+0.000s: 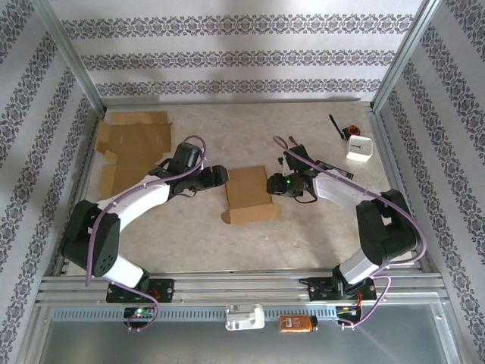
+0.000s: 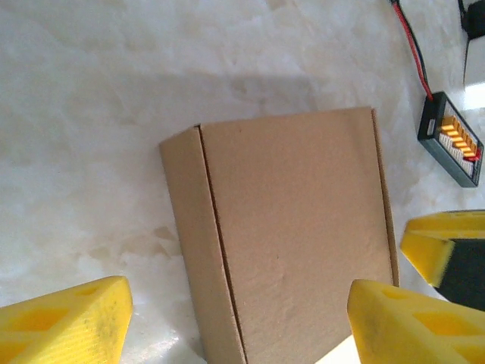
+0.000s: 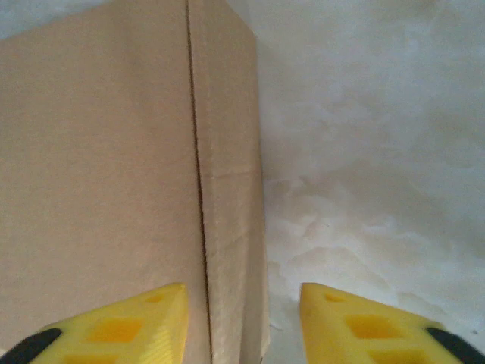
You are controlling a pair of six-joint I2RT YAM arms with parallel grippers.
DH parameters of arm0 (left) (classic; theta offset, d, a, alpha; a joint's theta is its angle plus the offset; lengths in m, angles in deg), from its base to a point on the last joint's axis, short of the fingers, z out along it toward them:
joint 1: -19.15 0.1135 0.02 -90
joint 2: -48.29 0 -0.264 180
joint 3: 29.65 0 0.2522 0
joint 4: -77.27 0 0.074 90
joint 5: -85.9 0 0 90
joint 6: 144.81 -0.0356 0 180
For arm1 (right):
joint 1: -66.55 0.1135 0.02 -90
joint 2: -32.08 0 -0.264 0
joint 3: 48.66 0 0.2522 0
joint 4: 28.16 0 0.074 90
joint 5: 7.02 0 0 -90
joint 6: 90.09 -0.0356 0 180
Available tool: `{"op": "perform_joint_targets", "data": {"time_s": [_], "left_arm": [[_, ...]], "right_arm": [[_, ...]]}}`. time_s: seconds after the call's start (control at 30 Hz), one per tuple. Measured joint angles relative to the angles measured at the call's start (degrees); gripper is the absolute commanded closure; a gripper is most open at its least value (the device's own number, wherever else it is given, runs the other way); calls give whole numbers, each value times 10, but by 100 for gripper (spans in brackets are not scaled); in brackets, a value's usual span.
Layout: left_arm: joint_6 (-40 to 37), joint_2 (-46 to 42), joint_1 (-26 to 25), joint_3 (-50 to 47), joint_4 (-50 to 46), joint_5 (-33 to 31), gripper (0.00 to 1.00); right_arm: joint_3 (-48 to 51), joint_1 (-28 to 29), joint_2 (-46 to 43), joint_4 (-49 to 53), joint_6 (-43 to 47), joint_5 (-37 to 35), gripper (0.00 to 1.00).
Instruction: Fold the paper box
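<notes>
The brown paper box [image 1: 248, 193] lies in the middle of the table, its lid down but its front flap sticking out, its lid seam running along one long side [image 2: 216, 250]. My left gripper [image 1: 220, 176] is at the box's left far corner, open, its yellow fingers [image 2: 68, 322] spread narrower than the box [image 2: 295, 227] and holding nothing. My right gripper [image 1: 271, 184] is at the box's right edge, also open. One of its fingers [image 3: 129, 326] is over the lid and the other over bare table, with the box's side wall [image 3: 231, 189] between them and a gap on the table side.
Flat unfolded cardboard [image 1: 132, 148] lies at the back left. A small white box [image 1: 359, 148] and a black board with orange connectors [image 2: 452, 139] and red-black wires sit at the back right. Metal frame rails border the table.
</notes>
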Motion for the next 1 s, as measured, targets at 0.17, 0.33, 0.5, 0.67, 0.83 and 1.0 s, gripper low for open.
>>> {"op": "perform_joint_targets", "data": {"time_s": [0.17, 0.33, 0.5, 0.67, 0.83, 1.0], "left_arm": [[17, 20, 0, -10, 17, 33, 21], [35, 31, 0, -10, 41, 53, 17], [64, 71, 3, -10, 56, 59, 15], [95, 92, 8, -18, 96, 78, 14], [123, 104, 8, -30, 152, 104, 13], [150, 120, 8, -35, 200, 127, 13]], "right_arm": [[-7, -2, 20, -29, -5, 19, 84], [-11, -2, 32, -55, -9, 46, 88], [-11, -6, 37, -65, -9, 60, 89], [-11, -17, 42, -67, -9, 83, 90], [-11, -27, 44, -69, -9, 92, 90], [-11, -43, 45, -64, -9, 91, 90]]}}
